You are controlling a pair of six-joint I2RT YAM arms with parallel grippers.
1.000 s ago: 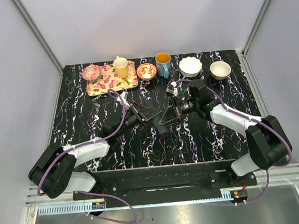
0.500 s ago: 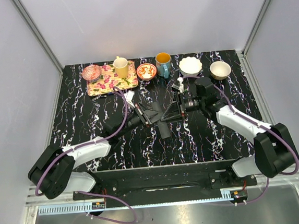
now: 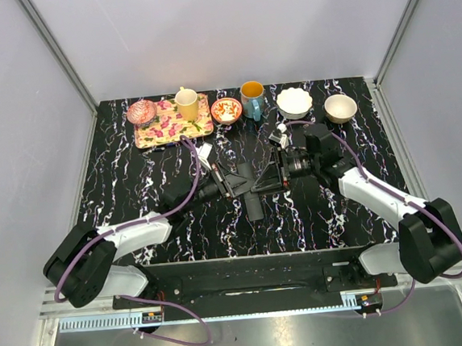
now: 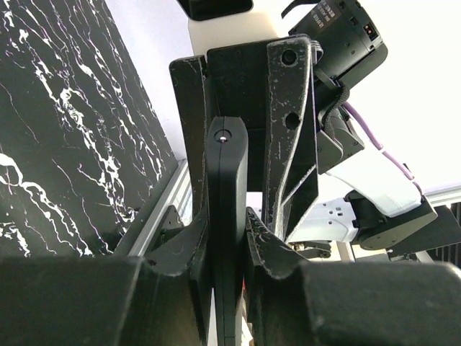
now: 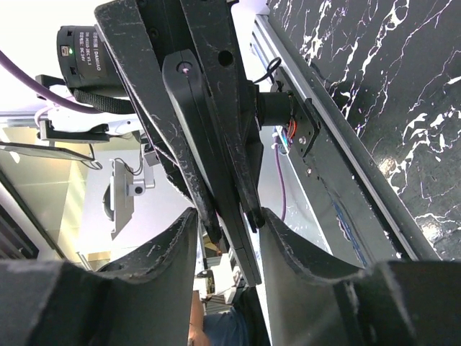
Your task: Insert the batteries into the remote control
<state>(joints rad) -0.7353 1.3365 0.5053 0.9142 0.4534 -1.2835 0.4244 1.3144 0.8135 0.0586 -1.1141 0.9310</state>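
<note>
My left arm point(image 3: 139, 230) and right arm point(image 3: 370, 189) stretch forward and inward, grippers meeting tip to tip. My left gripper point(image 4: 226, 241) is clamped on the remote control point(image 4: 227, 194). My right gripper point(image 5: 227, 223) straddles it, fingers point(image 5: 162, 259) parted.

Remote partly covered by black fingers

From above, the remote control point(image 3: 254, 206) sticks out past the left gripper point(image 3: 244, 180) and right gripper point(image 3: 265, 180). Its lower end is cut off in the left wrist view, and its battery bay is hidden.
</note>
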